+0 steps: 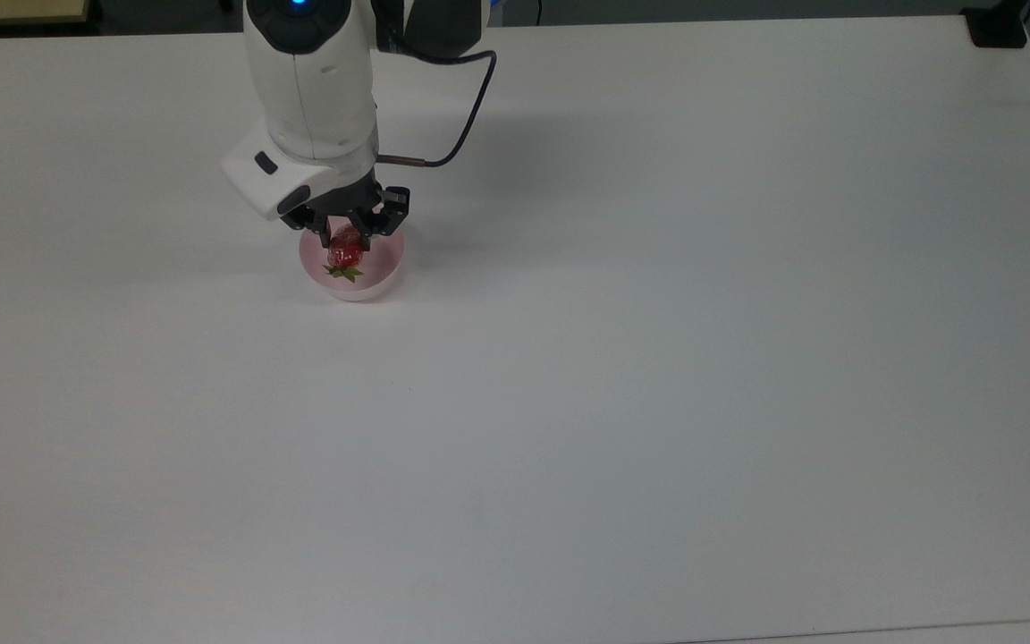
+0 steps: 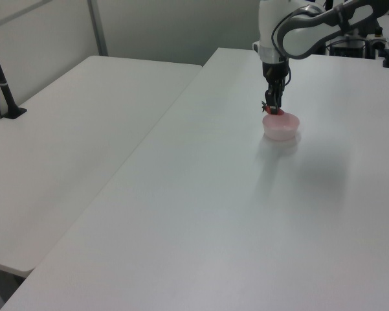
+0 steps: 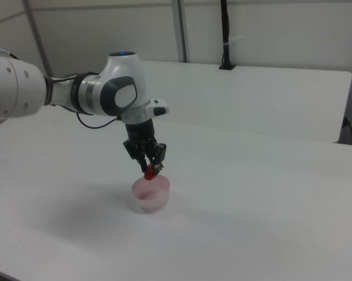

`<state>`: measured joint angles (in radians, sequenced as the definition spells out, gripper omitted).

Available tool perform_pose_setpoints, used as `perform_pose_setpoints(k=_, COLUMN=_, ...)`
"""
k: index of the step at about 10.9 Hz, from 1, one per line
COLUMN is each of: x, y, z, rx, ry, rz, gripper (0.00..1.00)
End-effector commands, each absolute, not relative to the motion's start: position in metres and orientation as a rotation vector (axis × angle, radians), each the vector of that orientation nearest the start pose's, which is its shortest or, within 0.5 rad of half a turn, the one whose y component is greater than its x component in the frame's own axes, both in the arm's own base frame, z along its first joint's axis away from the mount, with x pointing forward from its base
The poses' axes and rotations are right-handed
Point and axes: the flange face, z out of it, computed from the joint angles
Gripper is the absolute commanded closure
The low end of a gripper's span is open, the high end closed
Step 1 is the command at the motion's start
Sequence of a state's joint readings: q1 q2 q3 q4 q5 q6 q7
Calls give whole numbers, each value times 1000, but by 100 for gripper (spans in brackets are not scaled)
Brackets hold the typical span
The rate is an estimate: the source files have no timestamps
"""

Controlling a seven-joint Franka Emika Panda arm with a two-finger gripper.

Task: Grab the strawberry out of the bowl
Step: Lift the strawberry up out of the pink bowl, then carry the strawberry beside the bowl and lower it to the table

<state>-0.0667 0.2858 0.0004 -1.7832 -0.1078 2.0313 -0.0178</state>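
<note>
The pale pink bowl (image 1: 372,277) (image 2: 282,127) (image 3: 147,195) stands on the white table, in the top view's upper left. The red strawberry (image 1: 345,249) (image 2: 272,111) (image 3: 149,171) with its green leafy top hangs just above the bowl's rim. My gripper (image 1: 347,238) (image 2: 272,107) (image 3: 150,168) points straight down over the bowl and is shut on the strawberry, its black fingers pressing the fruit from both sides.
The white table (image 1: 658,358) spreads wide to the top view's right and bottom. A second white table (image 2: 71,149) lies at the left view's left, with a black clamp post (image 2: 3,84) on it. A black cable (image 1: 461,125) loops beside my wrist.
</note>
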Motion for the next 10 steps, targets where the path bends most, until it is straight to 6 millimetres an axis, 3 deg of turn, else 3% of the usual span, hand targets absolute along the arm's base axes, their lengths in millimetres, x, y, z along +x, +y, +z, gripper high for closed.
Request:
perform_pose_setpoints(k=1, x=612, y=-85, z=420, rx=-3210, ry=60, rz=75, gripper=69)
perform_pose_setpoints(k=4, x=599, y=-159, z=412, rx=-3214, ry=47, rz=109, gripper=69)
perform_pose_setpoints(k=7, x=598, y=-216, z=377, rx=-3228, ry=48, rz=56, gripper=69)
perform_pose_setpoints(k=10, x=609, y=-233, z=329, rx=-3269, ry=5, rz=15, gripper=69)
